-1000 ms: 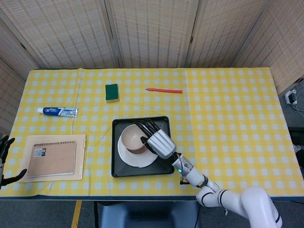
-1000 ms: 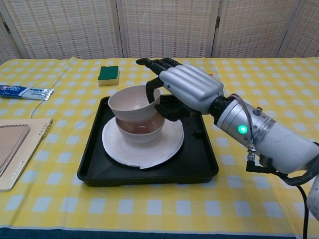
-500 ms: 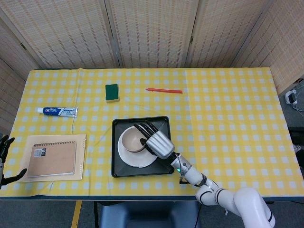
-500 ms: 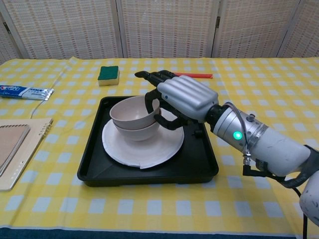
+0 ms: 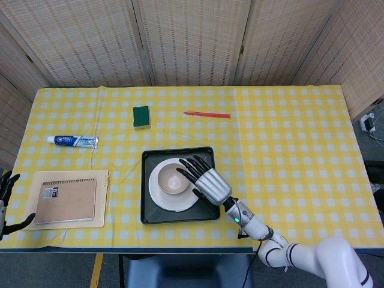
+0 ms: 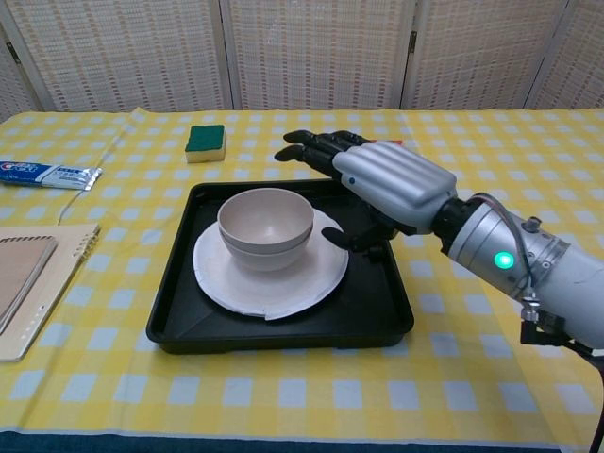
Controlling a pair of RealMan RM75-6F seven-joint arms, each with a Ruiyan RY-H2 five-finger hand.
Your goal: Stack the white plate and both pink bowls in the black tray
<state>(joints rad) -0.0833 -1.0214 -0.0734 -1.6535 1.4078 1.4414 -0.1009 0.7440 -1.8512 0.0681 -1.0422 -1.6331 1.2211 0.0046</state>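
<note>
Pink bowls (image 6: pixel 265 227) now sit nested on the plate (image 6: pixel 271 274) inside the tray (image 6: pixel 283 326); a second ago the upper one was still gripped above its mate. To their right, the right hand (image 6: pixel 377 179) has let go, fingers spread and empty. Stacking looks complete.

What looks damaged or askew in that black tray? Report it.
The round white plate has a chipped or cracked near edge: its rim breaks into a notch at the front. The two nested pink bowls sit level on it, inside the black rectangular tray. Nothing is spilled.
</note>
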